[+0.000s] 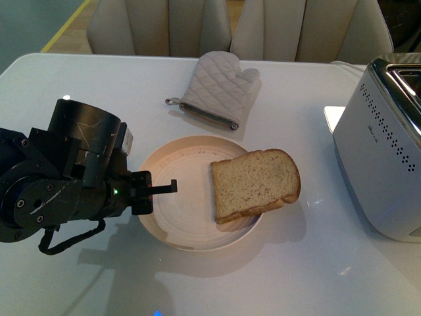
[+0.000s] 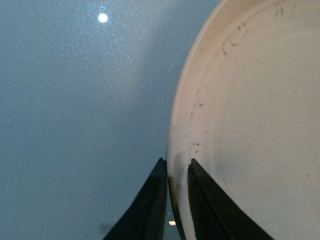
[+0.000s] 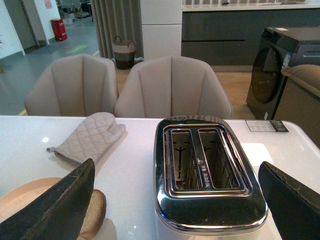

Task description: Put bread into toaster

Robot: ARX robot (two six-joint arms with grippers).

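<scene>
A thick tan slice of bread (image 1: 255, 184) lies on the right side of the cream plate (image 1: 172, 218), overhanging its rim; a corner of the bread (image 3: 94, 213) shows in the right wrist view. My left gripper (image 1: 172, 187) is opening at the plate's left rim, with the plate's edge (image 2: 176, 150) between its black fingers (image 2: 150, 205). The silver-white toaster (image 1: 381, 158) stands at the table's right edge. My right gripper (image 3: 177, 200) hangs open above the toaster (image 3: 207, 170), whose two empty slots face up between its fingers. That arm is not in the front view.
A grey quilted oven mitt (image 1: 220, 89) lies behind the plate; the mitt (image 3: 90, 137) also shows in the right wrist view. Beige chairs (image 1: 230, 26) line the table's far edge. White tabletop (image 1: 309, 263) stretches in front of the toaster.
</scene>
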